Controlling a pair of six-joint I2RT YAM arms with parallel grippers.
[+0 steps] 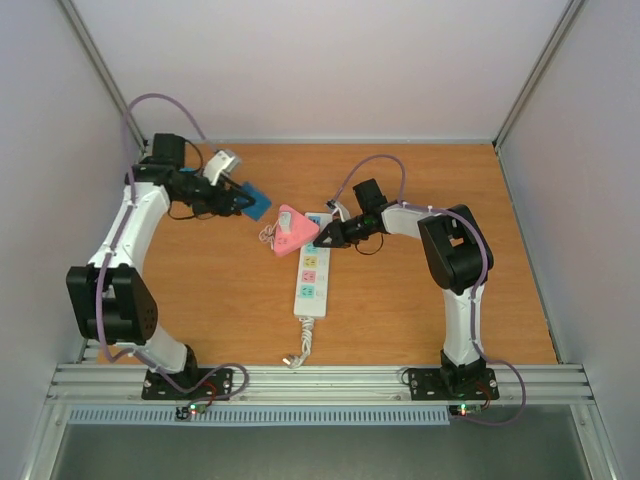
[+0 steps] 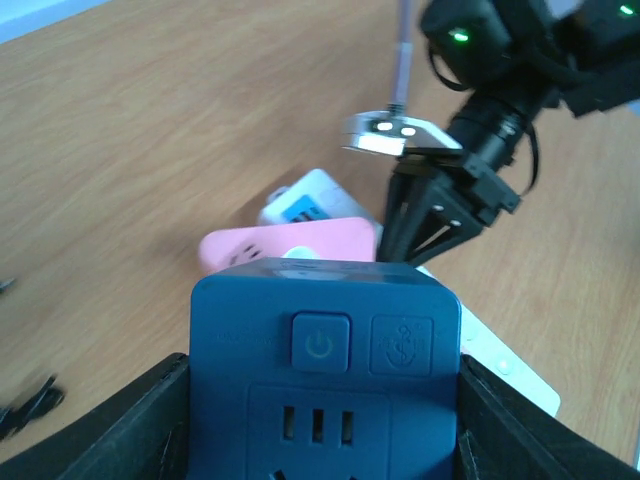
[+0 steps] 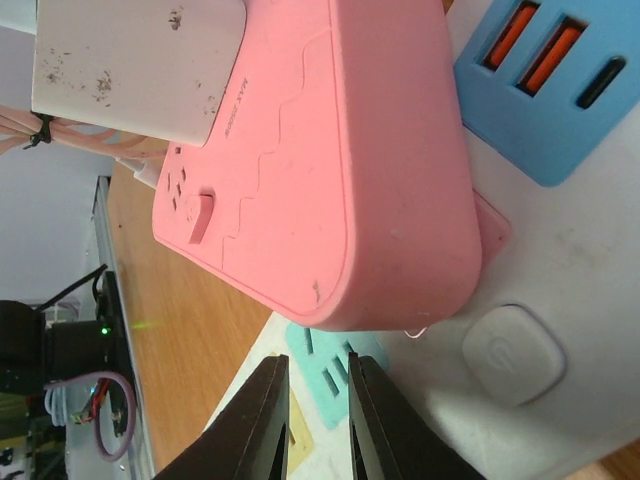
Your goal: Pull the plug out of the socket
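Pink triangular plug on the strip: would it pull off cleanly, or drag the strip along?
Probably rigid: the pink plug looks like hard moulded plastic. Its smooth, rounded sides might slip in jaws. The white power strip looks slim and light, so it may lift with it unless held down.

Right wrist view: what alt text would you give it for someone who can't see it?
A pink triangular plug sits on a white power strip, filling most of the close-up. The end effector shows two black fingers, slightly apart and holding nothing, just below the plug. A white charger sticks into the plug's side.
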